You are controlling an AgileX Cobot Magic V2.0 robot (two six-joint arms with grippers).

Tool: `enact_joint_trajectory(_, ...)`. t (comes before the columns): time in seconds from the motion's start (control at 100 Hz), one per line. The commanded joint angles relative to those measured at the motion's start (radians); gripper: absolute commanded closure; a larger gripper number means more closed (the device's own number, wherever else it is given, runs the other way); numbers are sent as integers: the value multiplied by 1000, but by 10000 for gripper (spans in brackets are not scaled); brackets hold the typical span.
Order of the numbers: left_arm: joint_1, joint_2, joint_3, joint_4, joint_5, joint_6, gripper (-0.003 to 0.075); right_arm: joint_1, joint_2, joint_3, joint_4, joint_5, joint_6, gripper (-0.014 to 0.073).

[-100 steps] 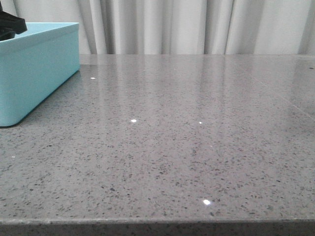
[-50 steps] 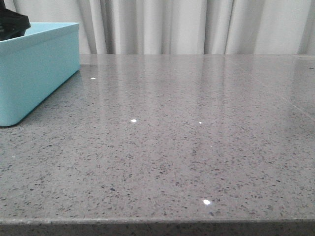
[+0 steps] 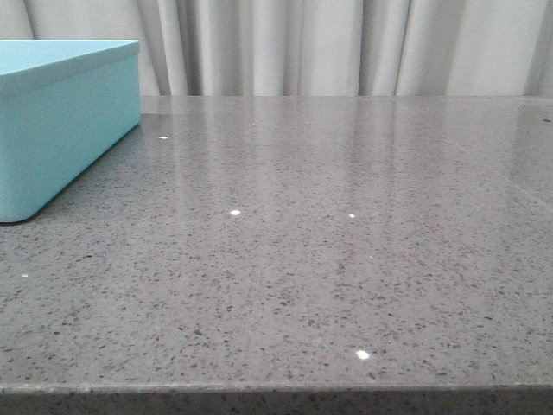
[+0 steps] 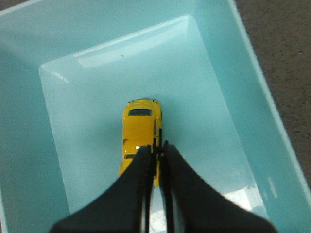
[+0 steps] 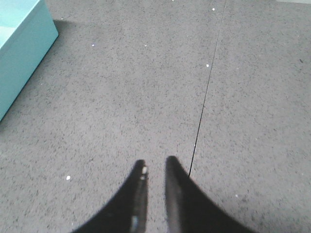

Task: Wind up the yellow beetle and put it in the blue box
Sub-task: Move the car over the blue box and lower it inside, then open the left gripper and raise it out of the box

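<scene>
Speckled grey stone tabletop (image 3: 328, 259) fills the front view from its near edge to the pale pleated curtain (image 3: 346, 47) behind, and neither arm shows there. At the far left stands the large light turquoise-blue rectangular box (image 3: 65, 121), cut off by the frame so its inside is hidden from this angle. The left wrist view looks down into it: the small glossy yellow toy Beetle car (image 4: 140, 136) rests on the box floor, its rear covered by the black left gripper (image 4: 158, 148), whose fingers are nearly together and grip nothing. The black right gripper (image 5: 154, 167) hangs above bare tabletop beside a thin dark seam (image 5: 206, 92), fingers slightly parted and empty.
</scene>
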State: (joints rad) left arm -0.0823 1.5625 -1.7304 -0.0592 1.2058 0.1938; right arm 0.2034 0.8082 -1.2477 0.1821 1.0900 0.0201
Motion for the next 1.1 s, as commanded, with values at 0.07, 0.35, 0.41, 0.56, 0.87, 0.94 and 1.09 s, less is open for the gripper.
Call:
enact_joint_trajectory(0.07,2,-155,52,-61,-50,5,739,-2,-82,-15,-8,-38,-12,658)
enact_joint_trajectory(0.35,2,-436,376,-116,-256,-17,739,-2,-181,141,-9,-114,-12,662)
enact_joint_trajectory(0.41,2,-505,460,-117,-280,-17,739,-2,-189,176,-9,-123,-12,662)
enact_joint_trajectory(0.56,2,-683,661,-120,-353,-17,739,8,-236,263,-9,-210,-12,662)
enact_joint_trajectory(0.87,2,-1054,959,-120,-397,-17,739,9,-433,448,-9,-308,-12,662)
enact_joint_trajectory(0.94,2,-1119,1011,-120,-400,-17,739,9,-486,484,-10,-319,-12,662)
enact_joint_trajectory(1.09,2,-1234,1108,-132,-418,-17,739,9,-580,573,-33,-352,-13,662)
